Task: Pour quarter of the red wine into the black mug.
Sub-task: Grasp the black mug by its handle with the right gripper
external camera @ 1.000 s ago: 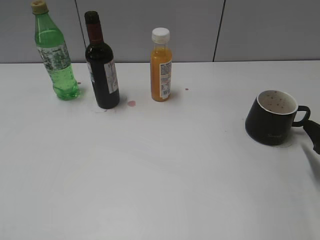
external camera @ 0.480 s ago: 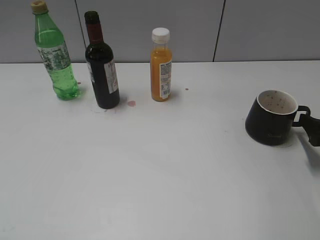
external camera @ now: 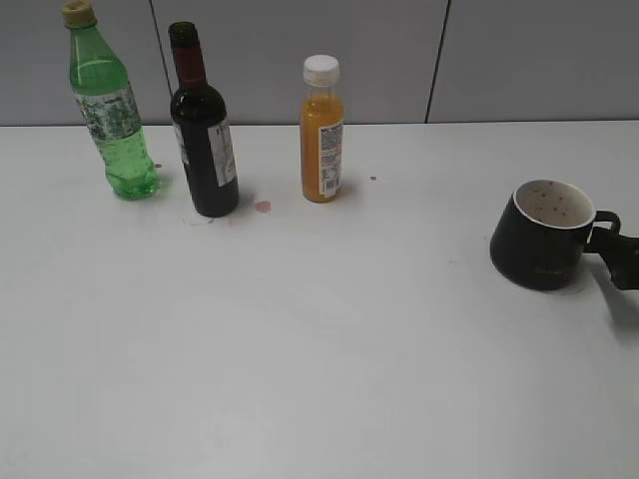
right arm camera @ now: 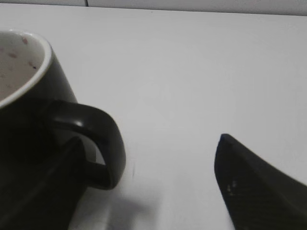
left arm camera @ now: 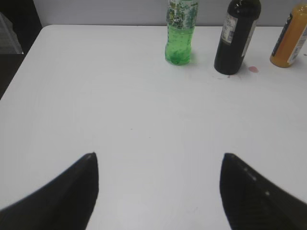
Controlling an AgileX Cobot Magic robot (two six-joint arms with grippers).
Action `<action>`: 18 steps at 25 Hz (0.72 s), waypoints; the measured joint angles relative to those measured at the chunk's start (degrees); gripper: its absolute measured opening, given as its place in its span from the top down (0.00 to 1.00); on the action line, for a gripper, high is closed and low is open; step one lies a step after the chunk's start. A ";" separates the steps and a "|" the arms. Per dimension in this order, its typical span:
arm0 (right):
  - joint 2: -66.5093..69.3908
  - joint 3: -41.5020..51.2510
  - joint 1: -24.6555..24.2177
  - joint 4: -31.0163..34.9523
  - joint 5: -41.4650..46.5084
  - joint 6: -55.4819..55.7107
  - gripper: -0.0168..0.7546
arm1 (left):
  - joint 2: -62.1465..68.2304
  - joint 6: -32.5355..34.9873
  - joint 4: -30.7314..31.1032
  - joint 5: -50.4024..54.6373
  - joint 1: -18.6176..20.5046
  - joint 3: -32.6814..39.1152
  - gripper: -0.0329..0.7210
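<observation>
With my right fingers (right arm camera: 158, 182) apart but not yet squarely astride the black mug's (external camera: 539, 239) handle (right arm camera: 103, 143), I should shift further before closing; my left fingers (left arm camera: 158, 189) are apart.

Cut off at the exterior view's right edge: right gripper (external camera: 626, 261). Labels on the red wine (external camera: 203, 140) too small to read.
</observation>
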 joint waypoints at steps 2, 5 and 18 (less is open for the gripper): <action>0.00 -0.33 0.00 -0.02 0.00 0.07 0.15 | 0.00 0.00 0.00 0.00 0.00 0.00 0.17; 0.32 -0.81 0.00 -0.07 0.00 0.19 0.15 | 0.00 0.00 0.00 0.00 0.00 0.00 0.17; 4.18 -4.82 1.60 -0.75 0.00 0.71 0.15 | 0.00 0.00 0.00 0.00 0.00 0.00 0.17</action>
